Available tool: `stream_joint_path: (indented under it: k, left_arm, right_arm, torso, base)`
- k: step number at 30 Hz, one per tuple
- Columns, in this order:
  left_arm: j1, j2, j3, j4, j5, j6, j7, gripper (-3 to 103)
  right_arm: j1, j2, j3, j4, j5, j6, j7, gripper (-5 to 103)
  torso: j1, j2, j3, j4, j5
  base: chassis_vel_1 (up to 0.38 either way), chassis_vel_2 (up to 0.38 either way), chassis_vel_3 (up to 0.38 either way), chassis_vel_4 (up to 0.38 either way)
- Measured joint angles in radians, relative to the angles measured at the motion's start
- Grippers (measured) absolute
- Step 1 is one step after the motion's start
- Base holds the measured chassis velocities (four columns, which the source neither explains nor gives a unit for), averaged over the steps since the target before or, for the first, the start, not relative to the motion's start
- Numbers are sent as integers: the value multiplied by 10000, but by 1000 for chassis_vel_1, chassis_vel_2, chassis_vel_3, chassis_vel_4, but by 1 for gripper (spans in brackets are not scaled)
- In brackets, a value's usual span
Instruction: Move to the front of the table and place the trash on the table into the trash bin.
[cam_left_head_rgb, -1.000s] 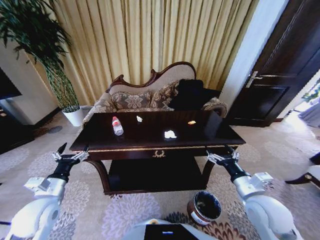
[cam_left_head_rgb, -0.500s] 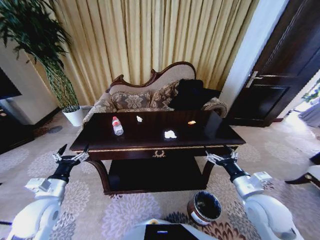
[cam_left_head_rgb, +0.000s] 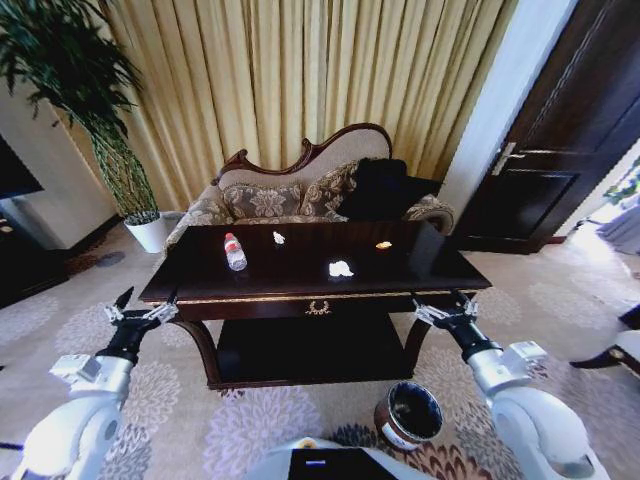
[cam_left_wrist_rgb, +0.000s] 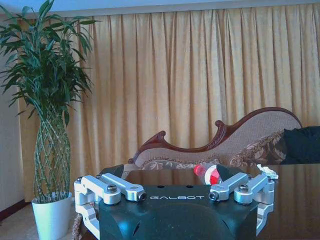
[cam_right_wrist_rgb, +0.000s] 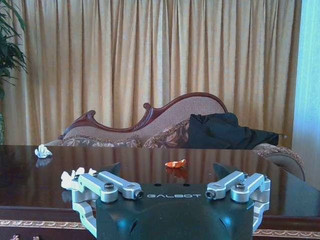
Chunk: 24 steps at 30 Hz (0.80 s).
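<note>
While the robot stands facing the long front edge of the table (cam_left_head_rgb: 300, 262), its 2 arms are held low on either side, short of the gold-trimmed rim. The left gripper (cam_left_head_rgb: 139, 311) hangs off the table's left front corner with its jaws spread wide and nothing between them, and the right gripper (cam_left_head_rgb: 445, 310) sits by the right front corner, likewise wide open and empty. On the dark glossy top the trash is scattered: a clear plastic bottle (cam_left_head_rgb: 234, 251) with a red cap lies toward the left, a small white paper scrap (cam_left_head_rgb: 278, 237) rests just beyond it toward the sofa (cam_left_head_rgb: 300, 190), a larger crumpled white paper (cam_left_head_rgb: 341, 268) lies near the middle, and a small orange wrapper (cam_left_head_rgb: 383, 244) sits toward the right rear. Each piece is well apart from both grippers. From the left wrist view the bottle's red cap (cam_left_wrist_rgb: 206, 173) shows just past the open fingers (cam_left_wrist_rgb: 122, 188), and from the right wrist view the orange wrapper (cam_right_wrist_rgb: 175, 163) lies on the tabletop (mirrored in the gloss) ahead of the fingers (cam_right_wrist_rgb: 112, 186). The trash bin (cam_left_head_rgb: 409, 414) stands on the patterned carpet (cam_left_head_rgb: 250, 420) in front of the table, below its right half and near the right arm. A potted plant (cam_left_head_rgb: 95, 120) stands at the far left before the gold curtains (cam_left_head_rgb: 300, 80).
</note>
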Motion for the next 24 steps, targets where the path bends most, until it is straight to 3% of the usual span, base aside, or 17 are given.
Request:
stream_joint_path:
  k: [24]
  left_arm:
    - [-12,-151,125,34,46,-127,154,100]
  right_arm:
    - [-111,62,72,-110,-40,92,-221,100]
  torso:
    - [-1,0,0,0,0]
  base:
    - [0,0,0,0]
